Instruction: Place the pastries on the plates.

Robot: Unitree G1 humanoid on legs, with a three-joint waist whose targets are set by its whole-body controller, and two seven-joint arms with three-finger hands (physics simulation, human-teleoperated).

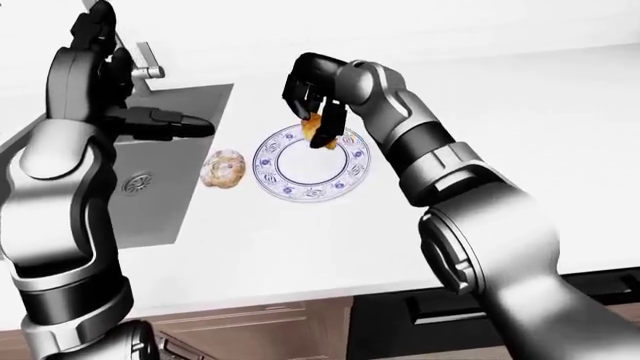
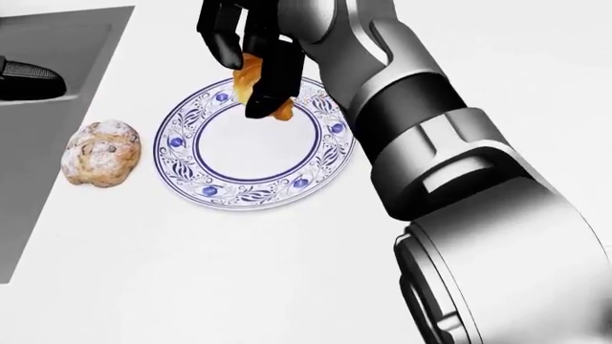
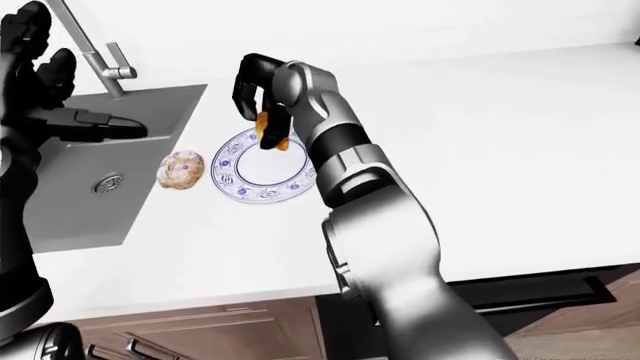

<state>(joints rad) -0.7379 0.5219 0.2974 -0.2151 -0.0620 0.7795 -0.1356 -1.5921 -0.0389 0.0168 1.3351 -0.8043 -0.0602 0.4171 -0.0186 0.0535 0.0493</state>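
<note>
Golden pastry (image 2: 252,84) – gripped by right-hand fingers (image 2: 278,68) – above plate (image 2: 191,172).

No legible text, labels, brands or numbers on any surface in view.

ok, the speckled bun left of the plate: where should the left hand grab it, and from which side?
Across its middle, from above. The bun lies flat and rounded on the white counter, clear of the plate and close by the sink edge, so its top and sides look free. The left hand hangs open over the sink.
</note>
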